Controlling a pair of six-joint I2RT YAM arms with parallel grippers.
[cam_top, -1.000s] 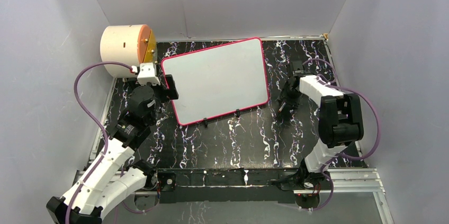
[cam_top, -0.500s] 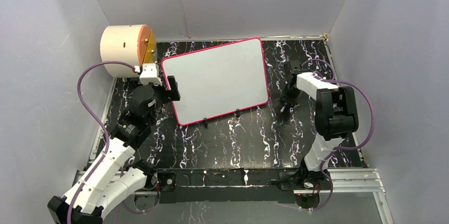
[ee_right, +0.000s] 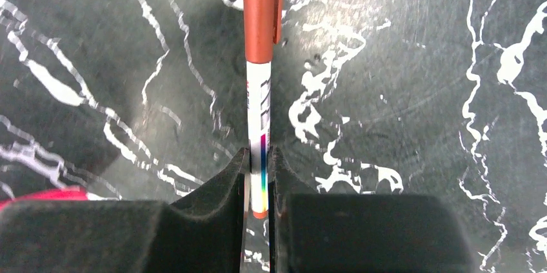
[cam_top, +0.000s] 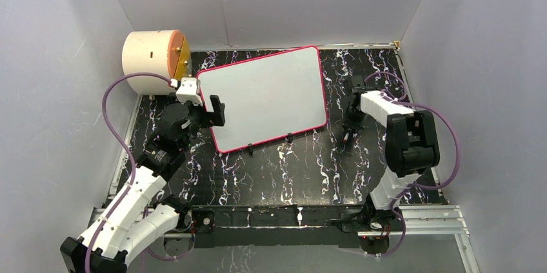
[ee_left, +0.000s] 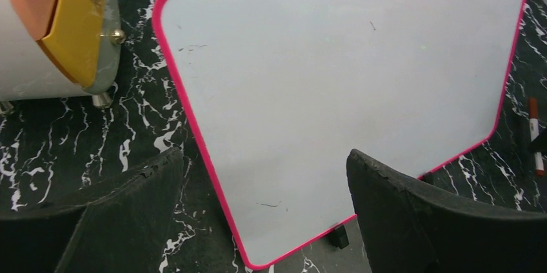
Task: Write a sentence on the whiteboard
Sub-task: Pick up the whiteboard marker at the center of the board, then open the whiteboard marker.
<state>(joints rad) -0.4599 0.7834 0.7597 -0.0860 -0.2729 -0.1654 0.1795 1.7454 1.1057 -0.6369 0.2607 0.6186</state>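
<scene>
The whiteboard is lying face-up on the black marbled table, turned at an angle so one long edge is facing the space between your two arms. That is probably so either arm can be reaching it. No sentence is showing on it. In the left wrist view its surface is reading blank apart from a few faint specks and smudges. Its pink-red rim is running unbroken, and two small black clip feet are peeking out under the near edge.

To the board's right, apart from its rim, the marker is resting along the table. Your right gripper is clamping it, jaws pinched tight on the tail end of the white barrel, with the reddish-brown cap pointing away from the wrist. The cap is looking fully seated (worth noting, since nothing is going to write until it is coming off). Holding it that far back is leaving the whole capped end free. I'm judging that suits a handover or a cap pull more than writing.

Your left gripper is hanging spread wide over the middle of the board's left edge, holding nothing and touching nothing I can make out. It may be waiting there to steady the board or take the cap.

Beyond that edge, the cream cylinder with the orange face is sitting just beside the rim.
</scene>
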